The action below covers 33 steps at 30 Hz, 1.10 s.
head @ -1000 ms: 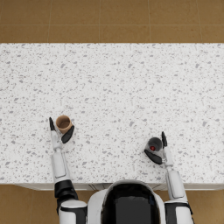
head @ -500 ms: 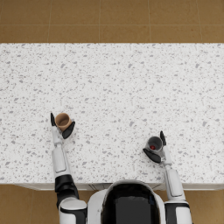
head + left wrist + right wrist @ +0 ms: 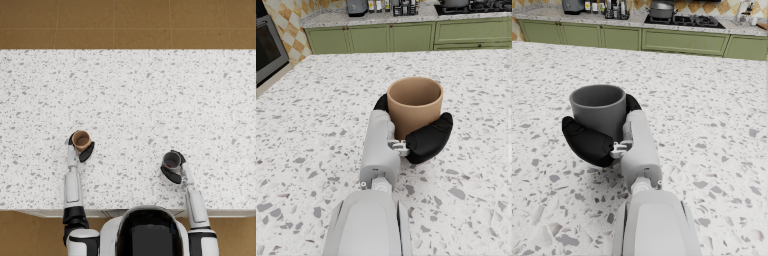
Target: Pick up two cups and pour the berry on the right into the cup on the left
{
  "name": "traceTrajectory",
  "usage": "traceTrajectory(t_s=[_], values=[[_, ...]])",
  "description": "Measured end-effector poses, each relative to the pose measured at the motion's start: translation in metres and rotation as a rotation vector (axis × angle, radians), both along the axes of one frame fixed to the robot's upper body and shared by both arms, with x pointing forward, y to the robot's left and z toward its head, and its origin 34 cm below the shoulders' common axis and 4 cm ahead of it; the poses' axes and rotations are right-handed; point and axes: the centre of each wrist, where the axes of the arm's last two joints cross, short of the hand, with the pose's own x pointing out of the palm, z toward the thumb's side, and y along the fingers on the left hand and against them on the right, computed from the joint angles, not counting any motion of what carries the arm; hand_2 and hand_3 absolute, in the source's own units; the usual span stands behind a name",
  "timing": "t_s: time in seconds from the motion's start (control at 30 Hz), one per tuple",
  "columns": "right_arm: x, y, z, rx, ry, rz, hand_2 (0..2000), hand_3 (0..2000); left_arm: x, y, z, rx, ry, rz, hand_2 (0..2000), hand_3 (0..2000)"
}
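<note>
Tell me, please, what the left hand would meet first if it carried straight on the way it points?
Probably nothing: the left hand, holding the tan cup, points across bare speckled countertop toward its far edge.

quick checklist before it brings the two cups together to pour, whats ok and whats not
1. Left hand grips the tan cup: ok, fingers wrap its wall.
2. Right hand grips the grey cup: ok, fingers wrap its wall.
3. Both cups upright: ok, mouths face up in both wrist views.
4. Berry inside the grey cup: cannot tell; the head view shows something dark red in it, too blurred to confirm.
5. Tan cup empty for receiving: cannot tell, its inside is not clearly shown.
6. Counter between the cups free of obstacles: ok, nothing stands there.
</note>
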Motion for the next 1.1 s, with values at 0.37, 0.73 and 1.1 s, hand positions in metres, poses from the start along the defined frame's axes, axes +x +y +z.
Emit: traceTrajectory(t_s=[0.37,0.73,1.1], values=[[0.048,0.017,0.052,0.076,-0.200,-0.021,2000,1280,-0.009,-0.071,0.049,0.011,-0.195,-0.253,2000,1280],[0.095,0.045,0.097,0.046,-0.341,0.009,2000,1280,-0.016,-0.116,0.054,0.148,-0.235,-0.395,2000,1280],[0.110,0.079,0.134,-0.263,-0.509,0.030,2000,1280,-0.017,-0.135,0.053,0.203,-0.248,-0.438,2000,1280]])
